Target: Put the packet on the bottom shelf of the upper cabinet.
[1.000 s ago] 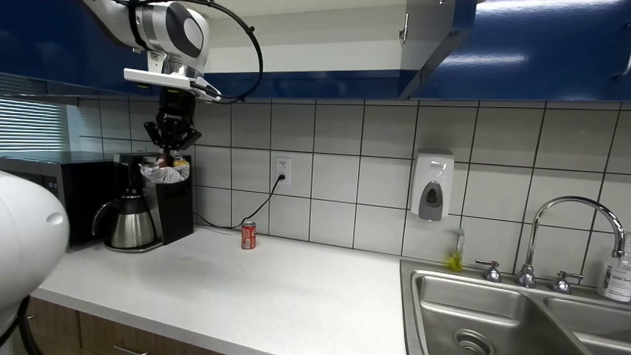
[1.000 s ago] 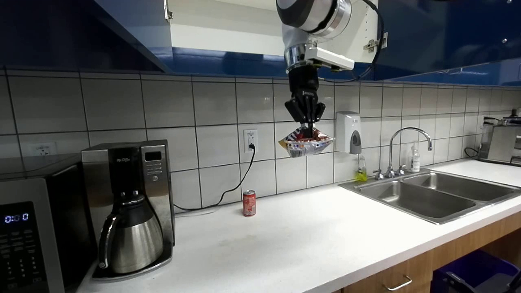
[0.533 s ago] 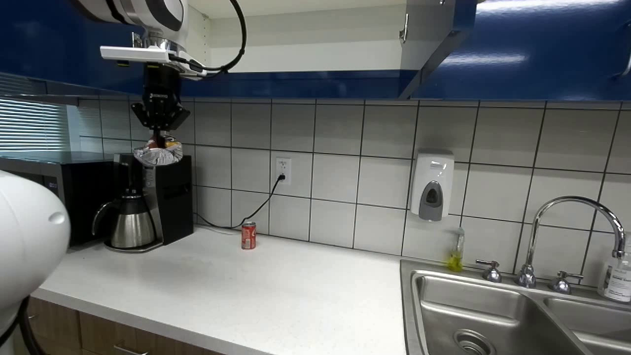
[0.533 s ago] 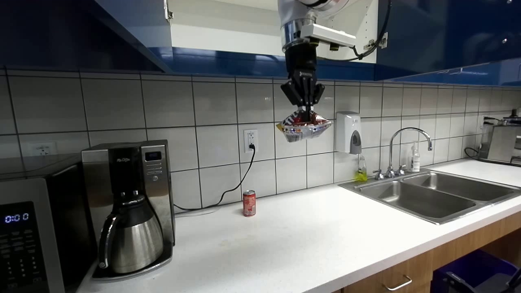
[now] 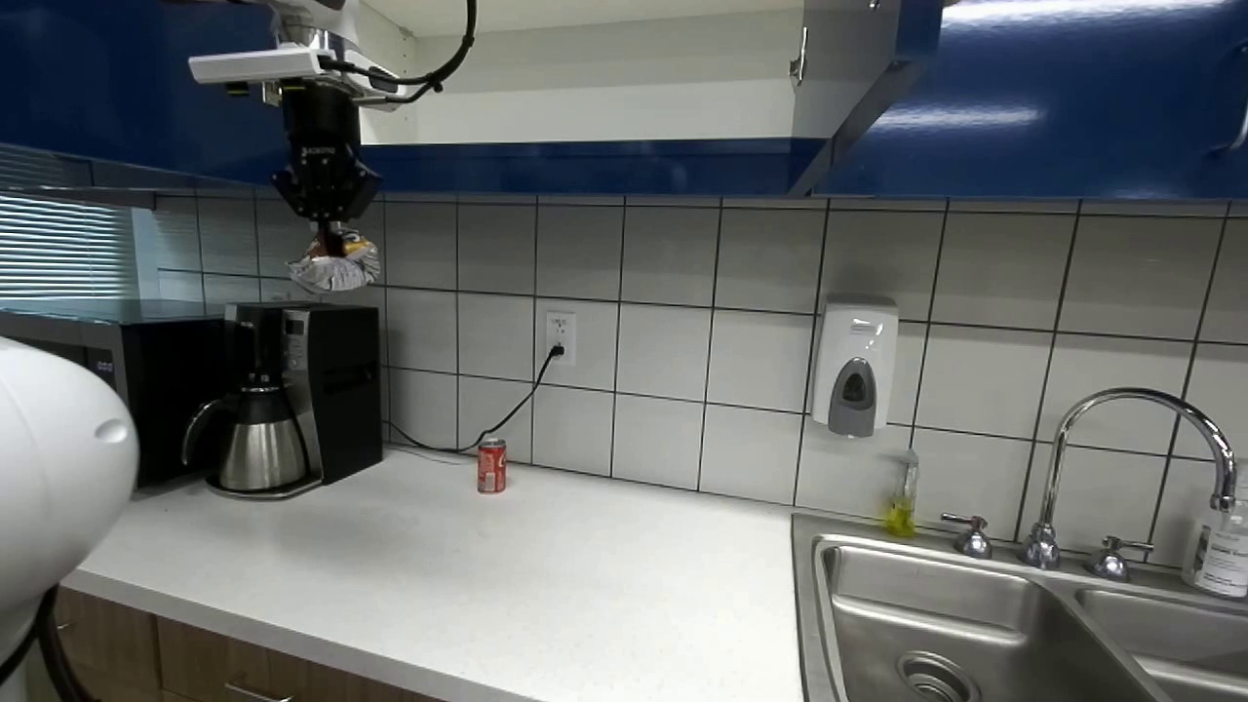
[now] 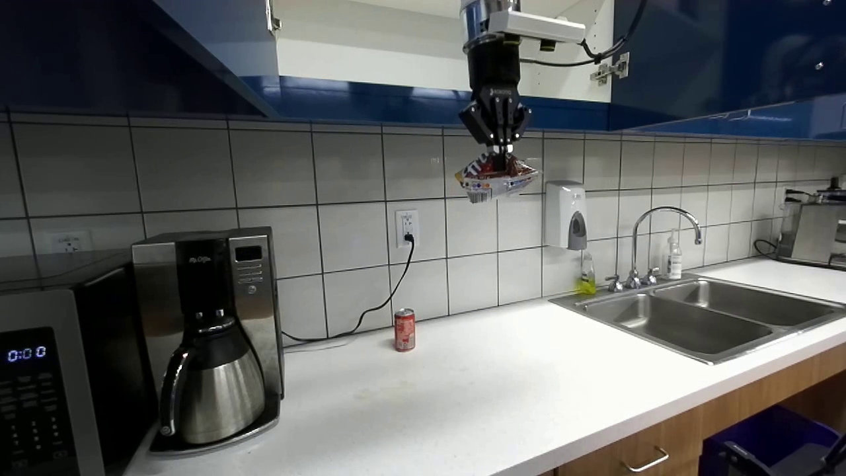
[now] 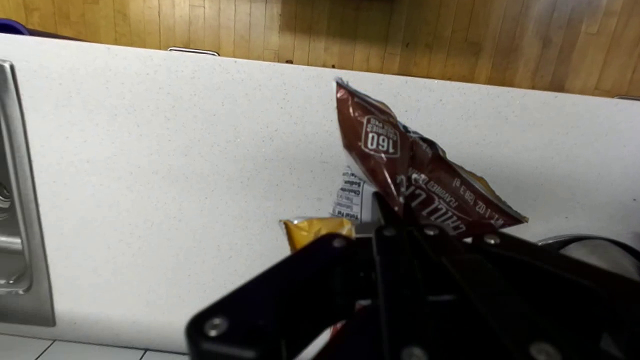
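My gripper (image 5: pixel 332 237) is shut on the packet and points straight down; it also shows in an exterior view (image 6: pixel 500 160) and in the wrist view (image 7: pixel 395 207). The packet (image 5: pixel 334 273) is red-brown, yellow and silver. It hangs crumpled below the fingers, in an exterior view (image 6: pixel 486 187) and the wrist view (image 7: pixel 370 130). The upper cabinet (image 6: pixel 370 99) stands open, with its blue lower front edge also in an exterior view (image 5: pixel 604 168). The packet appears lower than that edge in both exterior views. The bottom shelf's top is hidden behind the edge.
Open cabinet doors flank the opening, one at the right (image 5: pixel 848 88) and one at the left (image 6: pixel 218 39). Below are a coffee maker (image 6: pixel 258 311), a red can (image 6: pixel 404 330), a microwave (image 6: pixel 56 370) and a sink (image 6: pixel 694 317). A soap dispenser (image 5: pixel 856 366) is on the wall.
The arm and gripper have risen, lifting the packet with them. In an exterior view the packet has gone from in front of the coffee maker to above it. The grip stays shut.
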`<state>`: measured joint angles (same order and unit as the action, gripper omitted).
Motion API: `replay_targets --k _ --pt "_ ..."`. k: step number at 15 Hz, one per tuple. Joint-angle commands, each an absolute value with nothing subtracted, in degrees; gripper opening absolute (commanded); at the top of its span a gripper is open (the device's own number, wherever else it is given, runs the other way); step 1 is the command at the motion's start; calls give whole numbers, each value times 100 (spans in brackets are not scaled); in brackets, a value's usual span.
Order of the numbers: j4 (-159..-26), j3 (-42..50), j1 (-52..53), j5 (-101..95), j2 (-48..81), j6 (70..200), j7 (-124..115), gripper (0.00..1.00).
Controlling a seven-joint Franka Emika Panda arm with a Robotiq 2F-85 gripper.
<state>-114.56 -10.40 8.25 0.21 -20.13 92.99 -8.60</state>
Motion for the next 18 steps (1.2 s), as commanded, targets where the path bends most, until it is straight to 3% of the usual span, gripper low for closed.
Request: replay_targets --k 1,18 --pt "-11095 -1060 726 -156 -1920 9053 -1011 0" --pt "-9202 -1170 762 -736 -1119 8407 -942 0"
